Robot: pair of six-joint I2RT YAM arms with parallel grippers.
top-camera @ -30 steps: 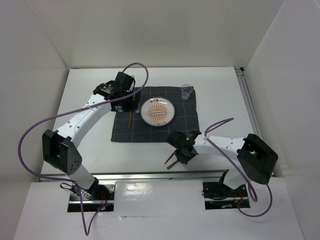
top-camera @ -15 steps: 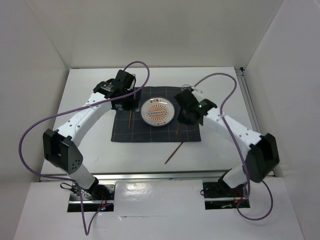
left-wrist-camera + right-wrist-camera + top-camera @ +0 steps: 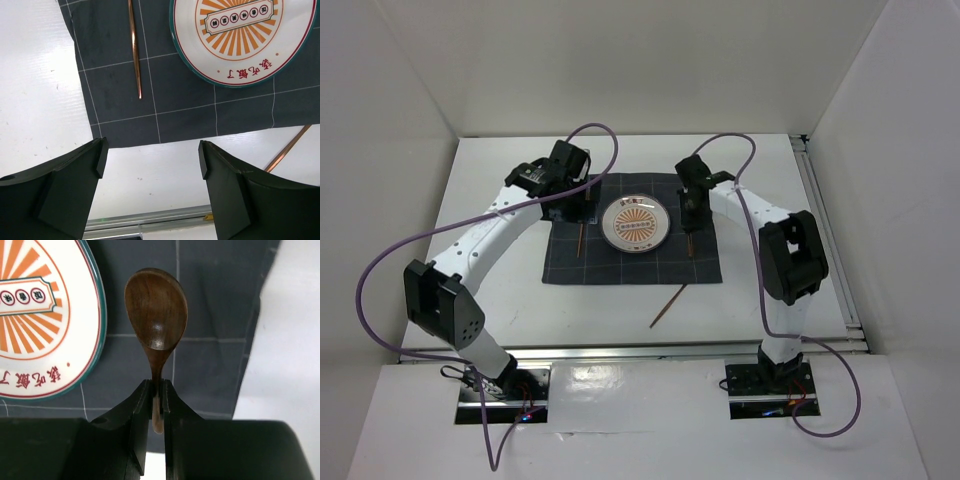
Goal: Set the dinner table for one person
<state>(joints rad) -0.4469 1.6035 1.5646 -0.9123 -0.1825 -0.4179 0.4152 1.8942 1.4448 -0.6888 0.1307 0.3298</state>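
On the white dinner table (image 3: pixel 600 310) lies a dark grey grid-lined cloth (image 3: pixel 620 265) with an orange-patterned plate (image 3: pixel 634 223) on it. A copper chopstick (image 3: pixel 581 238) rests on the cloth left of the plate. My left gripper (image 3: pixel 575 207) hangs open above it, nothing between its fingers (image 3: pixel 202 150). My right gripper (image 3: pixel 692 220) is shut on the handle of a dark wooden spoon (image 3: pixel 156 310), bowl pointing away, over the cloth just right of the plate (image 3: pixel 35 315). Whether the spoon touches the cloth I cannot tell.
A second copper chopstick (image 3: pixel 669 305) lies slanted on the bare table in front of the cloth. It also shows in the left wrist view, chopstick (image 3: pixel 287 148). Metal rails run along the near edge and the right edge (image 3: pixel 825 235). White walls enclose the table.
My right arm has swung from the near edge of the table, by the loose chopstick, to the cloth right of the plate, carrying the spoon. The left arm has not moved.
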